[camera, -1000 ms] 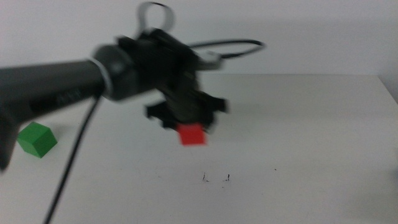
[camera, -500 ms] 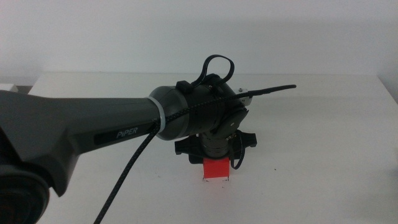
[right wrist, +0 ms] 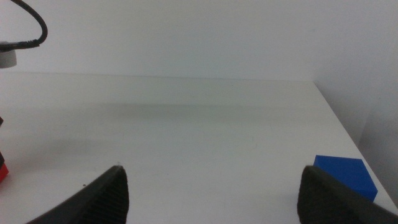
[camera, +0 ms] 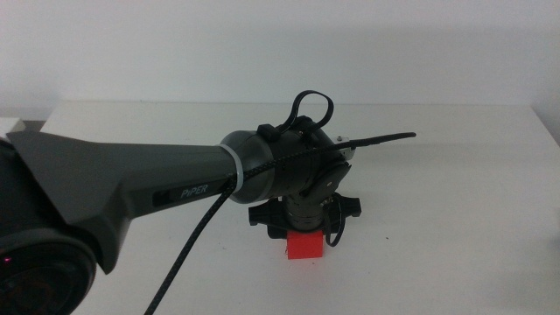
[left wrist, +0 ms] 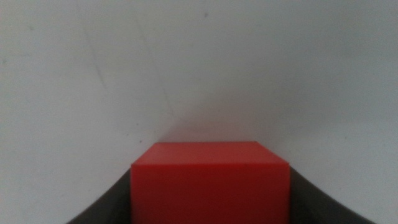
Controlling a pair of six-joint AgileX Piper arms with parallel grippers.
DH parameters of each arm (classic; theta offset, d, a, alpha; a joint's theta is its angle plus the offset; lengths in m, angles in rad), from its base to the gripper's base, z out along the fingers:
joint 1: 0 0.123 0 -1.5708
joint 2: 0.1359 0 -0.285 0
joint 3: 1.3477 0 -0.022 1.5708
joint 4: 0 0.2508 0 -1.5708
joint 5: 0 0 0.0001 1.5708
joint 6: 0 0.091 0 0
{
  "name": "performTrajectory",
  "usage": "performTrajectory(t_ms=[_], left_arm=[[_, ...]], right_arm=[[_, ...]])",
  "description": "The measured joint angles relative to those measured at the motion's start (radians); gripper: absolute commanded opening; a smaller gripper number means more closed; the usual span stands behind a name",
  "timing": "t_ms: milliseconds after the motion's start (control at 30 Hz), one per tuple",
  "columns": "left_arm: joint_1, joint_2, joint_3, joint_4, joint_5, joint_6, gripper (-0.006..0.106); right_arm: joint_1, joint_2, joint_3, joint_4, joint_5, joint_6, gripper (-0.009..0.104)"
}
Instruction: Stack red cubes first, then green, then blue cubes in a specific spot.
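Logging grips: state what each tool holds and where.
Left tool clamps the small matte red cube by two opposite side faces. Right tool, open, holds nothing.

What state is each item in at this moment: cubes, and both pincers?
Small matte bright red cube: low at the white tabletop, gripped; contact with the surface can't be confirmed.
Deep blue matte cube: resting on the table, untouched.
Left pincer: shut on the red cube.
Right pincer: open, empty, waiting away from the work.
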State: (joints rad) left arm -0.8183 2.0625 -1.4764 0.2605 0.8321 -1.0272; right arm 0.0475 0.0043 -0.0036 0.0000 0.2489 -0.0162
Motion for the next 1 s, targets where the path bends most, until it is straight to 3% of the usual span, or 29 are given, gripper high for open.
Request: performTrajectory(t_ms=[167, 200, 533, 833, 1000], left_arm=[[0.000, 0.002, 0.000, -0.004, -0.010, 0.007, 0.018], [0.000, 0.002, 0.000, -0.004, -0.010, 0.009, 0.031], [0.000, 0.002, 0.000, 0.029, -0.016, 0.034, 0.093], [0.027, -0.163, 0.001, 0.095, 0.120, 0.148, 0.094], [0.254, -0.353, 0.000, 0.060, 0.317, 0.442, 0.094]], right_arm=[[0.000, 0.000, 0.000, 0.000, 0.000, 0.000, 0.089], [0.000, 0.000, 0.000, 0.000, 0.000, 0.000, 0.089], [0.000, 0.000, 0.000, 0.000, 0.000, 0.000, 0.089], [0.000, 0.000, 0.000, 0.000, 0.000, 0.000, 0.089], [0.000, 0.000, 0.000, 0.000, 0.000, 0.000, 0.089]])
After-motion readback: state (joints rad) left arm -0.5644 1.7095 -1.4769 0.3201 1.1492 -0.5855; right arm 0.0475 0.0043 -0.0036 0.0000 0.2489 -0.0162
